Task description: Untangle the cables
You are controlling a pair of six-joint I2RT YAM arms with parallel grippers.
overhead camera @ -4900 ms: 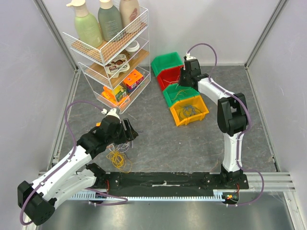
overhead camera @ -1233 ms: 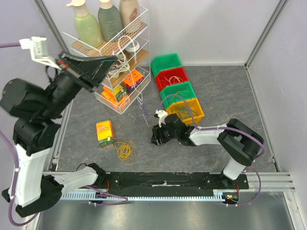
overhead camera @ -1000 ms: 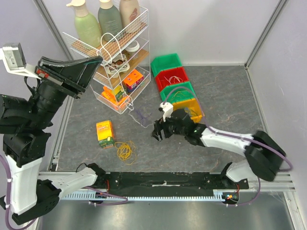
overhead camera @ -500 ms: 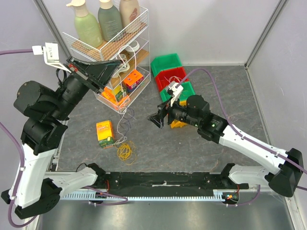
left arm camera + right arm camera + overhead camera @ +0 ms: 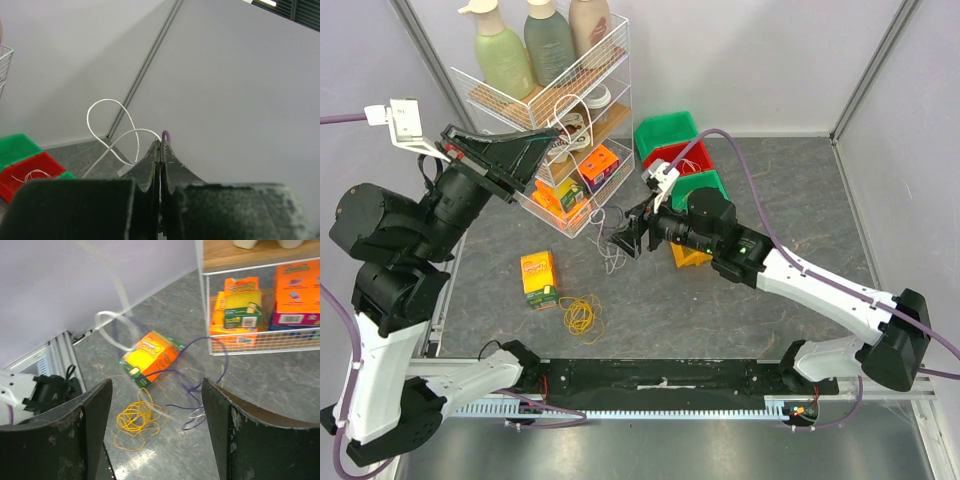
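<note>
Floor: dark grey mottled mat point(image 5: 740, 320) lying flat from wall to wall, carrying everything.
Walls: pale lilac panels point(image 5: 760, 60) closing in three sides, meeting at metal corner posts.
Near edge: black base plate point(image 5: 660, 378) running between the two arm bases.
Left gripper point(image 5: 552, 131): hanging high in front of the rack, jaws pressed fully together, pinching the white cable.
White cable point(image 5: 107, 107): looping up past the fingertips, then trailing down toward the mat.
Right gripper point(image 5: 156, 385): hovering over mid-floor, fingers spread wide, gripping nothing.
Bluish-purple cable point(image 5: 220, 355): draping loosely down to the mat between the orange box and the rack, meeting the white strand low down; cannot tell whether knotted.
Yellow cable point(image 5: 582, 315): lying coiled just beside the orange box.
Orange box point(image 5: 538, 278): lying flat, well left of centre.
Wire rack point(image 5: 545, 150): standing at the far left, carrying bottles point(image 5: 540, 40) on top.
Bins point(image 5: 665, 128): lining up diagonally right of the rack, green, red, green, yellow.
</note>
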